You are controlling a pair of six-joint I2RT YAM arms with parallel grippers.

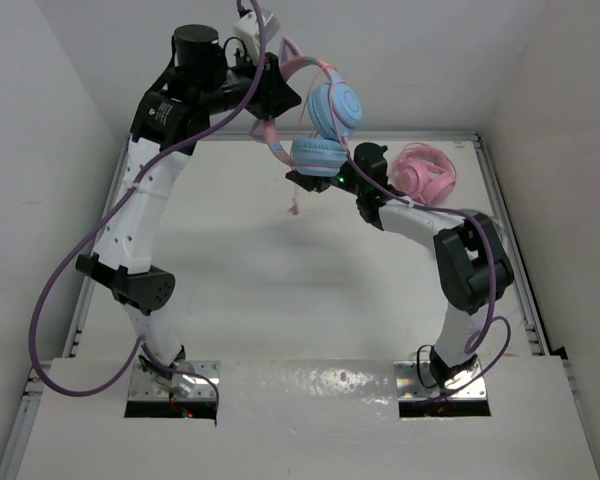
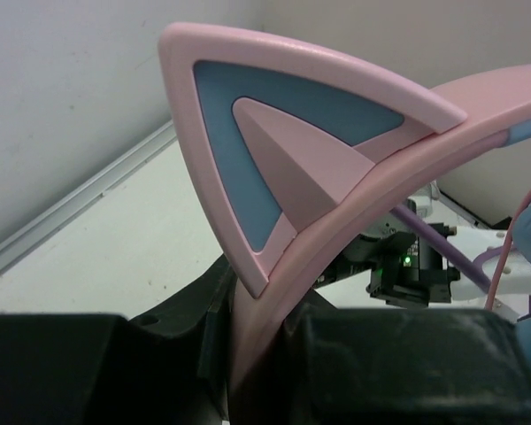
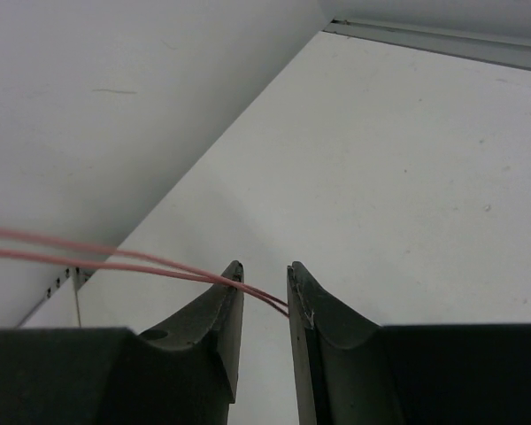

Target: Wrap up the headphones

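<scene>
The headphones (image 1: 330, 120) have light blue ear cups and a pink headband, and they hang in the air above the far part of the table. My left gripper (image 1: 276, 96) is shut on the headband (image 2: 372, 190), just below a pink and blue cat ear (image 2: 265, 133). My right gripper (image 1: 312, 183) sits just under the lower ear cup (image 1: 318, 155). In the right wrist view its jaws (image 3: 265, 276) stand slightly apart. The thin pink cable (image 3: 115, 257), doubled, runs in from the left across the gap. A cable end (image 1: 294, 205) dangles below the cup.
All-pink headphones (image 1: 425, 170) lie on the table at the back right, close behind my right wrist. White walls enclose the table on the left, back and right. A metal rail (image 3: 442, 37) runs along the table's far edge.
</scene>
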